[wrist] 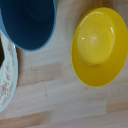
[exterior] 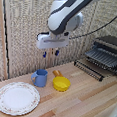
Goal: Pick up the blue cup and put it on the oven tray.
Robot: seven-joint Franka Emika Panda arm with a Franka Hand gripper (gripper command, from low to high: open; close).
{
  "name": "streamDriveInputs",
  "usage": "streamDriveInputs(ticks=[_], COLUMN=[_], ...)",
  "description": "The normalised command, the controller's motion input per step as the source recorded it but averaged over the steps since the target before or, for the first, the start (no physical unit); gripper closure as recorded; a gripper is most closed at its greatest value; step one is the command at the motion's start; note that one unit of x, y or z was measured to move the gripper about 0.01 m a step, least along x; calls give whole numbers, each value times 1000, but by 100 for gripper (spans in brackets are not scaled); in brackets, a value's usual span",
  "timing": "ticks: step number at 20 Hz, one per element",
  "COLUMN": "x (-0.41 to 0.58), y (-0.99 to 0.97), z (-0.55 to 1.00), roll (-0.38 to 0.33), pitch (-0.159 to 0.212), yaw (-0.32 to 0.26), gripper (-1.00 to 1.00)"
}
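Desk (exterior: 86, 99): light wood planks, everything sits on it. Toaster oven (exterior: 111, 48) at the far right of the exterior view, its oven tray (exterior: 94, 66) pulled out in front, dark wire bars, nothing on it.

White patterned plate (exterior: 17, 98) near left. Blue cup (exterior: 40, 77) just right of and behind the plate, upright, handle pointing left toward the plate side. Yellow bowl (exterior: 61, 84) just beside the cup on its right, stub handle pointing back; narrow gap between them, not touching as far as I can tell.

Pincer (exterior: 50, 54) hangs well above the cup-bowl gap, slightly right of the cup, fingers apart, holding nothing. In the wrist view the blue cup (wrist: 27, 22) is cut off at the frame edge, the yellow bowl (wrist: 97, 45) is more central, so alignment is off.

Step in hand: approach. Advice:
- Shift left until the cup is centred under the fingers.
- Grip across the rim wall on the side away from the bowl, or straddle the wall; avoid the handle.
- Descend straight; the bowl is close, so a wide finger could nudge it.
- Lift clear before swinging right to the tray; wire bars mean set it down flat or it may tip.
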Motion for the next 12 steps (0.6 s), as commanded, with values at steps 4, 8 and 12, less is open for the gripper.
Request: streamDriveInputs(ticks=[4,8,12], x=[193,250,283], y=[116,118,124], z=[-373,-394,-372], roll=[-11,-31,-40], pitch=[80,84,48], yaw=[35,38,42], gripper=[-100,-100,-100])
